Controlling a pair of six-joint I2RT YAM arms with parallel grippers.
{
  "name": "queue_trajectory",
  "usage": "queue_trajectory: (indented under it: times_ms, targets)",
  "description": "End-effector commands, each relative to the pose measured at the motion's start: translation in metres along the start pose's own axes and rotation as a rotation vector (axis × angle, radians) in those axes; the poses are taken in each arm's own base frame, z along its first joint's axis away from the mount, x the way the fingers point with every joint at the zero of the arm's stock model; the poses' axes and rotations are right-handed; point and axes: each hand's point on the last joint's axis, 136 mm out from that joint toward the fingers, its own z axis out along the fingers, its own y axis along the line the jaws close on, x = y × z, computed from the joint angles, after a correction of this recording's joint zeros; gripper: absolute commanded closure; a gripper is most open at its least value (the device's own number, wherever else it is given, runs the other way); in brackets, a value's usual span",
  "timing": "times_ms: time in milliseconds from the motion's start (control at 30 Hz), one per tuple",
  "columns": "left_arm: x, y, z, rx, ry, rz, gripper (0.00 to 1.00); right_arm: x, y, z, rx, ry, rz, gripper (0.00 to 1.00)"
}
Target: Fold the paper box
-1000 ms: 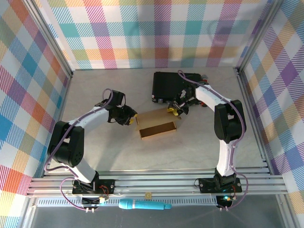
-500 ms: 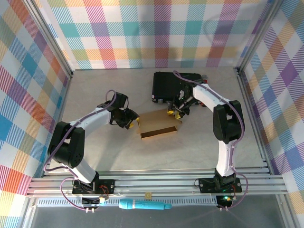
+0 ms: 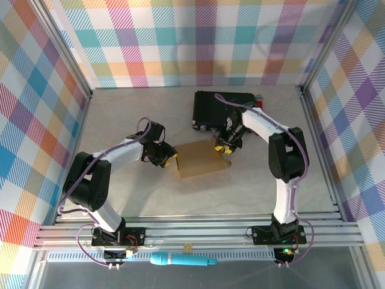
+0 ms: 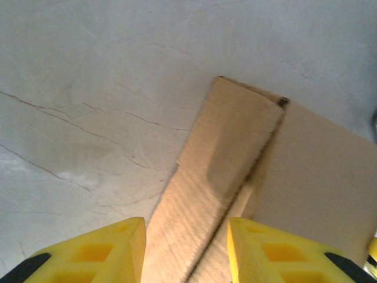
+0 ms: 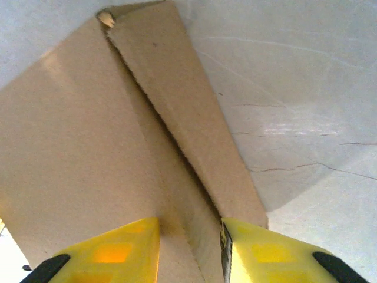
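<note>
You are working with the box point(image 3: 201, 161) near the middle of the table point(image 3: 132, 120), and it is lying directly between your two grippers. Its long axis is running left to right across the table, with the right end tilting slightly away from the arm bases. The left gripper point(image 3: 171, 159) is sitting at the box's left end. The right gripper point(image 3: 222, 148) is hanging over the far right corner, just in front of the case point(image 3: 213, 108). Neither arm is the nearer one, since each is already standing at its own end.

Both pairs of fingers are standing part-way apart and are gripping nothing. In the left wrist view, the left flap point(image 4: 218, 171) is running straight out from between the fingers, with one finger over bare table and the other over cardboard. In the right wrist view, the seam beside the right flap point(image 5: 200, 124) is passing between the fingers, with one tip over each side of it. You cannot tell whether the tips are touching the cardboard.

From above, the top is looking closed, so you are probably coming to the ends. Each flap is lying along a short end, so any push should be going inward along the long axis, from both sides together so the box is not sliding.
</note>
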Motion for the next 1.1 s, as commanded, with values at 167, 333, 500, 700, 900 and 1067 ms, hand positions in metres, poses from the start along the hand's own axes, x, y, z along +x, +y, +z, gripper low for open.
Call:
queue_trajectory:
  times_ms: [167, 333, 500, 700, 900, 1067]
  targets:
    - [0.008, 0.018, 0.017, -0.056, 0.012, 0.043, 0.63, 0.007, -0.011, -0.015, 0.082, -0.032, -0.097, 0.61]
    - [0.005, 0.007, -0.001, -0.032, -0.027, 0.05, 0.63, 0.01, -0.008, -0.022, 0.068, -0.046, -0.123, 0.61]
    - [0.003, -0.017, -0.036, 0.024, -0.073, 0.071, 0.52, 0.015, -0.011, -0.017, 0.063, -0.032, -0.129, 0.62]
    - [0.018, -0.013, -0.021, 0.048, 0.02, 0.066, 0.46, 0.018, -0.012, 0.001, 0.027, 0.008, -0.112, 0.61]
    - [0.028, -0.005, 0.013, 0.049, 0.104, 0.067, 0.46, 0.021, -0.025, 0.019, 0.057, 0.043, -0.096, 0.63]
    - [0.025, 0.007, 0.026, 0.013, 0.089, 0.085, 0.54, 0.022, -0.022, 0.016, 0.037, 0.031, -0.126, 0.63]
